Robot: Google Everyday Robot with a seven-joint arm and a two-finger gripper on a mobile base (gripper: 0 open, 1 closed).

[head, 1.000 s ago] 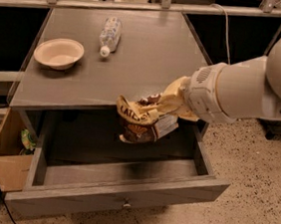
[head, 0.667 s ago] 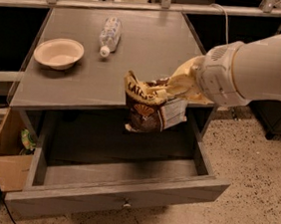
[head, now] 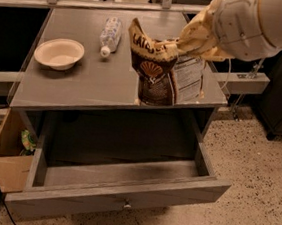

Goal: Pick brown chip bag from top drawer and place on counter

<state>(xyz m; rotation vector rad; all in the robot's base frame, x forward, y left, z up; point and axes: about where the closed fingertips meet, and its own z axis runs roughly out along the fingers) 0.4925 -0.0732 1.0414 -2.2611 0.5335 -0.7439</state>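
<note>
My gripper (head: pixel 184 44) is shut on the top of the brown chip bag (head: pixel 161 71) and holds it hanging upright over the front right part of the counter (head: pixel 83 83). The bag's bottom edge is level with the counter's front edge; I cannot tell if it touches. The bag shows a dark-brown face with pale lettering and a white label panel on its right side. The top drawer (head: pixel 117 192) is pulled out below the counter, and its inside shows nothing in it.
A pale bowl (head: pixel 59 53) sits at the counter's left. A plastic water bottle (head: pixel 110 35) lies at the back middle. A tan cardboard box (head: pixel 6 160) with a small green packet (head: pixel 27 140) stands on the floor left of the drawer.
The gripper has lifted the chip bag up out of the drawer and brought it over the counter's front right part. The bag now hangs higher than before.
</note>
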